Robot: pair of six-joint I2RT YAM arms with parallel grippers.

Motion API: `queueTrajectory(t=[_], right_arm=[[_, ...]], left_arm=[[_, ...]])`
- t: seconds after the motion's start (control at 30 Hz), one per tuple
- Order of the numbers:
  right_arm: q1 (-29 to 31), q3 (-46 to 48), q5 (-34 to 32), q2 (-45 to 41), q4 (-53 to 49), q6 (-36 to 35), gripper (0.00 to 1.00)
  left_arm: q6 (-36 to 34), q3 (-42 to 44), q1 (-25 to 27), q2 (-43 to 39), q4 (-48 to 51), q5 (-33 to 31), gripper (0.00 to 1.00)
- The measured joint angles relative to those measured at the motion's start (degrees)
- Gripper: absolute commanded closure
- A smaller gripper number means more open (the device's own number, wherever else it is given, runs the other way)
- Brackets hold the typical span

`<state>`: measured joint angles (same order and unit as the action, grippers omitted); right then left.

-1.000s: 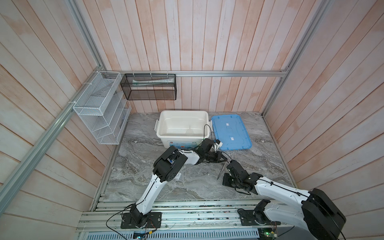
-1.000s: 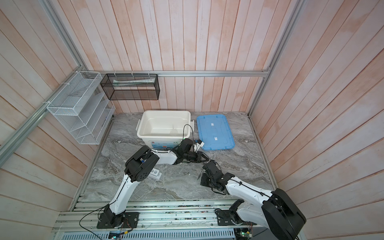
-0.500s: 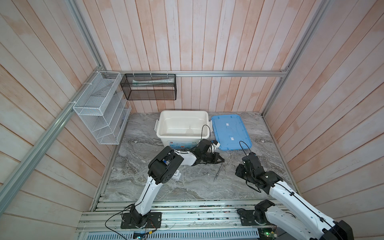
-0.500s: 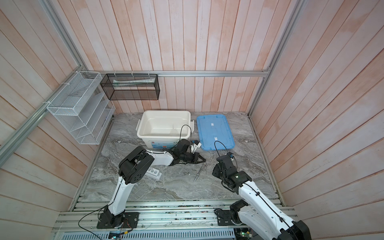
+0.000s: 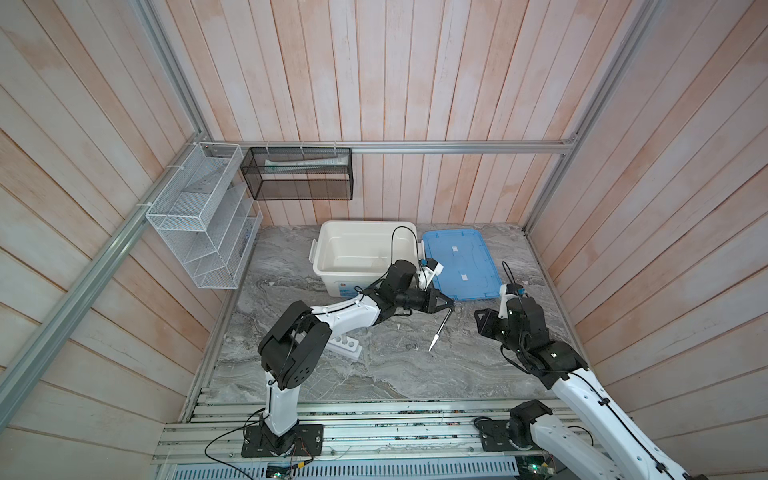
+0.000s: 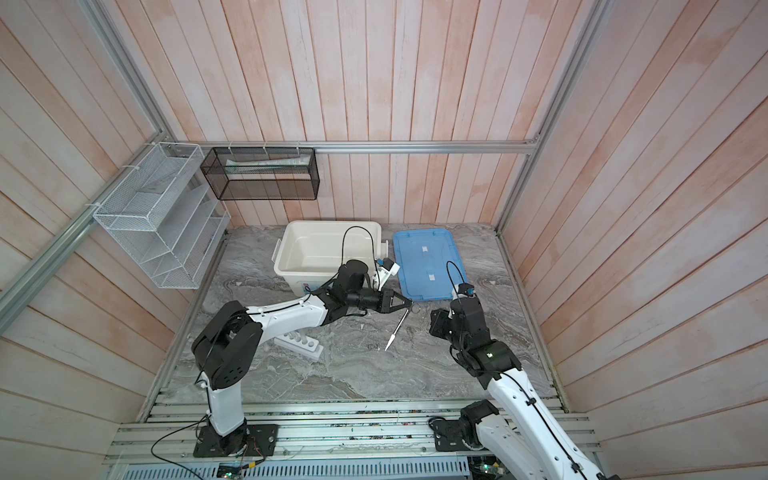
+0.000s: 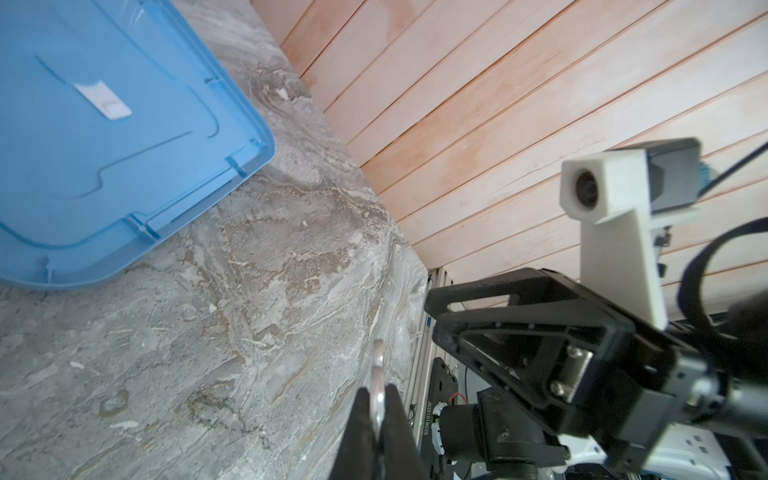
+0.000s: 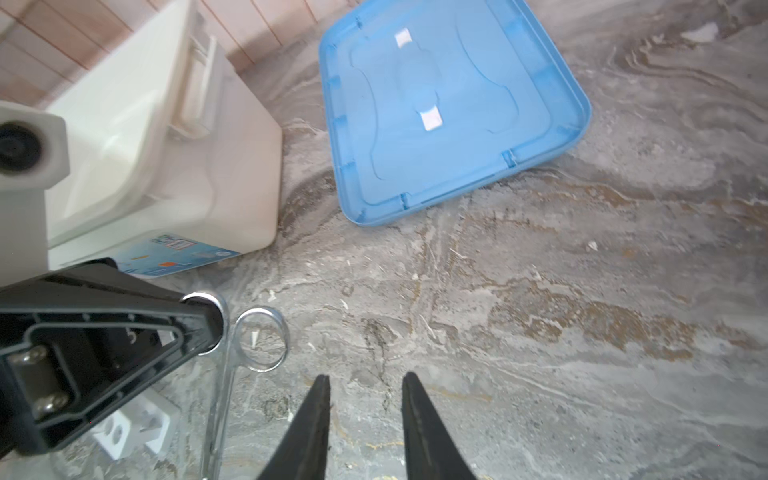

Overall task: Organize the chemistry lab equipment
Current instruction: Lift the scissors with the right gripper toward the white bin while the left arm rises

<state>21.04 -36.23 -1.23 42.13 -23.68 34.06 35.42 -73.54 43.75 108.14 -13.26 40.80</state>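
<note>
i hold the metal tool (image 5: pixel 441 329) by a ring handle in the clamped left gripper (image 5: pixel 451 306), tip hanging over mid-table, likely for carrying to storage. right gripper (image 8: pixel 365 395), at its 3 o'clock, is parted and empty. rack (image 5: pixel 348 345) sits at 8 o'clock.

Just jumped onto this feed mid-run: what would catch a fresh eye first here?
The left hand stands out mid-scene, shut on one ring handle of a slim metal tool that slants down toward the marble table. Just right of it, the right hand is open and empty. Behind them sit the open white bin and, to its right, the blue lid lying flat.
</note>
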Motion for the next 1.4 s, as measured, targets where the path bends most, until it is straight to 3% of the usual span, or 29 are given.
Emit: queueTrajectory(t=[0.33,0.57,0.87,1.4], right_arm=[[-0.09,0.81,14.19,-6.93,11.91,-5.46,0.63],[1.51,2.36,25.55,0.42,23.96,-6.38,0.61],[8.11,-2.25,29.44,12.79,33.77,-9.31,0.62],[9.60,-2.62,30.99,18.36,45.24,-8.35,0.68]], left_arm=[[-2.10,-2.21,-11.02,-7.28,2.38,4.74,1.00],[-3.32,-6.71,-12.74,-7.76,5.84,8.41,1.00],[-3.76,-6.97,-13.64,-10.99,6.38,11.69,1.00],[-0.46,-5.79,-13.38,-11.30,2.69,14.95,1.00]])
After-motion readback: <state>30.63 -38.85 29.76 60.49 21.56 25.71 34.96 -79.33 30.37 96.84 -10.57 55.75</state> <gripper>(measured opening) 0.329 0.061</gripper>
